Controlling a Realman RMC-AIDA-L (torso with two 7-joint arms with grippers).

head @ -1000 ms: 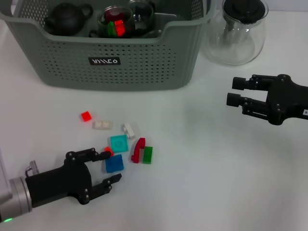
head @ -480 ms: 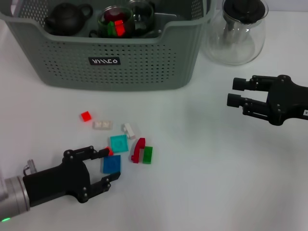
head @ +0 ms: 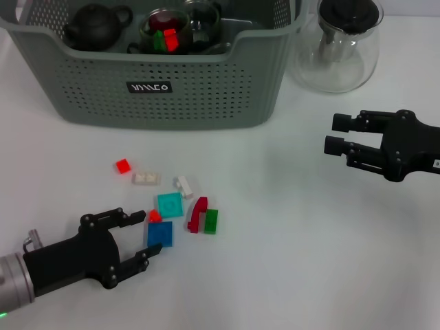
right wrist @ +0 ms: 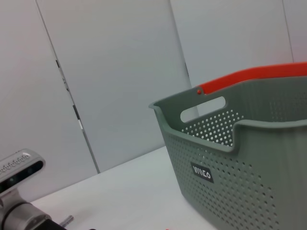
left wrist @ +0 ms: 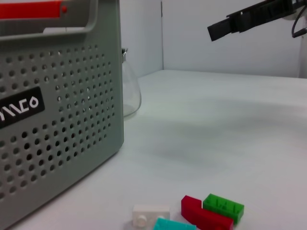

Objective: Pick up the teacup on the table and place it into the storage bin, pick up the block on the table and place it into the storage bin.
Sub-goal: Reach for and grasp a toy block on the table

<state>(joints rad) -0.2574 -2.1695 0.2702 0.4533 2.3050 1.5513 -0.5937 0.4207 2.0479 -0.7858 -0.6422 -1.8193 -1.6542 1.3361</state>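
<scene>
Blocks lie scattered on the bench [head: 289,261] before the storage bin [head: 206,96]; the left gripper [head: 144,234], fingers spread and empty, has drawn back from the blue block [head: 160,234], so no grasp is made. The right gripper [head: 333,134] hovers released.

Lab-like test room: bare white table [head: 289,227], plain panelled walls [right wrist: 105,76]

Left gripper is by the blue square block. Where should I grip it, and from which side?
Grip the blue block across its two free side edges, coming straight down. It lies flat and thin, so only its edges offer purchase. The left gripper is open beside it; a small red piece crowds its far edge.
</scene>
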